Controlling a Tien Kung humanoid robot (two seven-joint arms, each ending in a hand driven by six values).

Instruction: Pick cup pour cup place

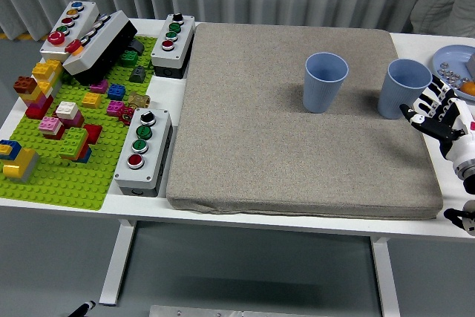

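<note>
Right hand (436,111): we note fingers spread, holding nothing.
Right cup (404,88): upright, just left of fingertips, touching.
Left cup (325,82): farther off.

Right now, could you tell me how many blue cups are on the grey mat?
2: one cup mid-mat toward the far edge, the other cup near the mat's right edge beside the right hand.

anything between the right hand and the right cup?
Nothing visible. The right hand sits just right of the right cup, fingers spread toward its side, with nothing between them. The left cup stands clear on the far side of it. The plate lies behind the hand, not in the path.
</note>
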